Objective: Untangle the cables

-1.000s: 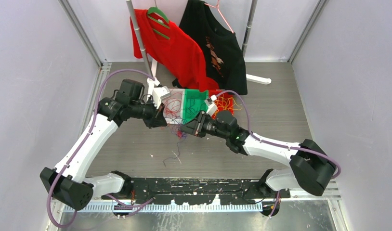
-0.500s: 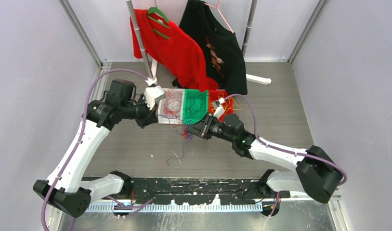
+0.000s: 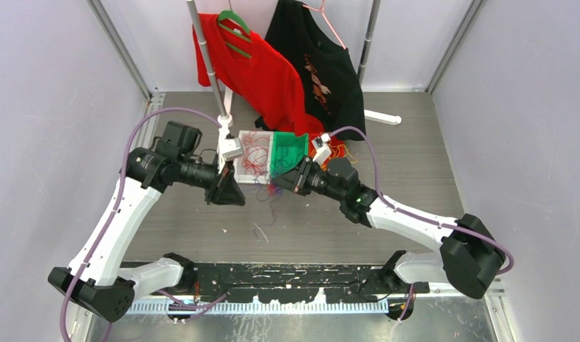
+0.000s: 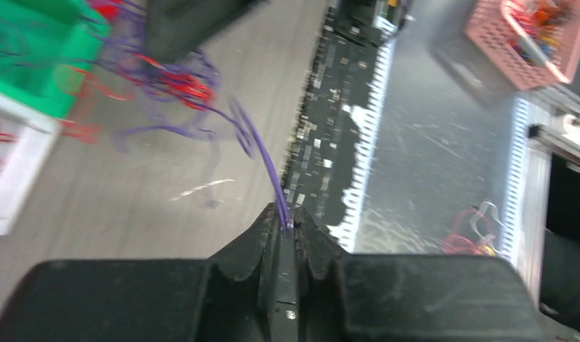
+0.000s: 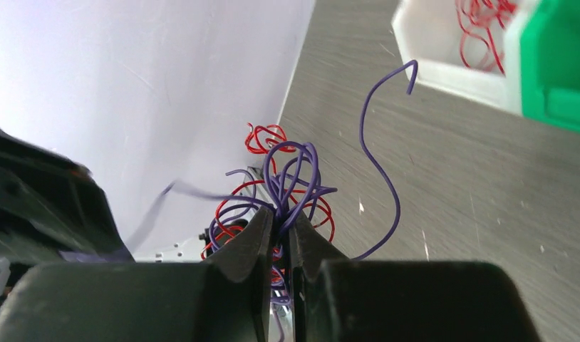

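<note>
The cables are a small tangle of purple and red strands (image 5: 291,178), and my right gripper (image 5: 281,219) is shut on it just in front of the bins (image 3: 271,191). One purple strand (image 4: 262,153) runs slack out of the tangle (image 4: 174,80) into my left gripper (image 4: 291,226), whose jaws are pinched on its end. In the top view the left gripper (image 3: 231,194) sits left of the right gripper (image 3: 281,184), a short gap apart. A long purple end (image 5: 376,142) curls free to the right.
A white bin (image 3: 239,165) holds red strands, beside a green bin (image 3: 296,142) and a red one with orange strands (image 3: 337,151). A loose strand (image 3: 261,231) lies on the floor. Shirts hang on a rack (image 3: 262,71) behind. A pink basket (image 4: 487,39) stands beyond the table's near edge.
My left gripper has drawn back from the white bin toward the near side, pulling a purple strand out of the tangle. The right gripper has shifted slightly toward the bins with the tangle.
</note>
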You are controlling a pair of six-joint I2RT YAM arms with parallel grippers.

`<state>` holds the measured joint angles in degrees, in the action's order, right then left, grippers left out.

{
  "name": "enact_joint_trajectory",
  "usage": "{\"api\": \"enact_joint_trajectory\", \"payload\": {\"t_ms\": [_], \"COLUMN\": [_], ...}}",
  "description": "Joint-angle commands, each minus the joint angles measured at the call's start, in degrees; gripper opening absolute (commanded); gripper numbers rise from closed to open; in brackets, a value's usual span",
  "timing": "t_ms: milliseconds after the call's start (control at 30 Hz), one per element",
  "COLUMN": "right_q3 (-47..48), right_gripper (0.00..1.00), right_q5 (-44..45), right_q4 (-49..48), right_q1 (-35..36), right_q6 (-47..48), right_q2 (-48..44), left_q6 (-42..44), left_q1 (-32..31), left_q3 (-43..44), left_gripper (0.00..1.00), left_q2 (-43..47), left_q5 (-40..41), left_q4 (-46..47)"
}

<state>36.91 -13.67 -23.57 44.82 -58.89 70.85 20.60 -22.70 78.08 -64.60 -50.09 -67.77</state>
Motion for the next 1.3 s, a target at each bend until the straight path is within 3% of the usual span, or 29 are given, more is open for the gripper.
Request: {"api": "enact_joint_trajectory", "payload": {"t_ms": [0, 100, 133, 200, 367, 433, 567, 833, 1100, 1267], "right_q3": [6.6, 5.8, 4.8, 2.8, 1.7, 2.3, 4.0, 4.1, 7.8, 9.5], "right_gripper": [0.04, 0.04, 0.04, 0.04, 0.05, 0.04, 0.06, 0.06, 0.06, 0.05], "right_q5": [0.2, -0.7, -0.2, 0.5, -3.8, -8.8, -18.0, -24.0, -26.8, -27.1], "right_q4": [-6.5, -14.6, -17.9, -22.5, -20.6, -20.7, -25.8, -26.8, -26.1, -25.8], "right_q1": [-0.2, 0.0, 0.2, 0.6, 1.1, 1.1, 1.1, 1.4, 2.2, 3.8], "right_q6": [3.4, 2.7, 3.6, 6.8, 17.2, 17.8, 13.9, 13.1, 13.5, 13.5], "right_q2": [2.6, 3.8, 3.1, 1.3, -4.1, -4.6, -3.3, -4.6, -3.3, -1.8], "left_q6": [4.8, 14.4, 17.8, 20.1, 12.7, 11.0, 7.6, -0.8, -12.1, -15.6], "left_q1": [-0.8, -0.8, -0.8, -0.8, -0.7, -0.4, -0.3, 0.3, 0.3, 0.2], "left_q3": [-1.8, 2.5, 4.8, 7.3, 8.7, 6.9, 6.8, 18.9, 13.2, 9.5], "left_gripper": [0.24, 0.61, 0.7, 0.79, 0.75, 0.71, 0.69, 0.71, 0.69, 0.67], "left_q2": [3.0, 3.2, 3.3, 4.1, 7.4, 7.5, 6.3, 1.8, -0.1, 0.8], "left_q5": [-11.2, -11.6, -10.7, -6.0, 21.2, 24.7, 19.1, 4.3, -6.0, -8.0], "left_q4": [-7.1, -16.7, -20.3, -22.7, -9.0, -4.6, -2.6, -6.3, -2.2, 3.0]}}
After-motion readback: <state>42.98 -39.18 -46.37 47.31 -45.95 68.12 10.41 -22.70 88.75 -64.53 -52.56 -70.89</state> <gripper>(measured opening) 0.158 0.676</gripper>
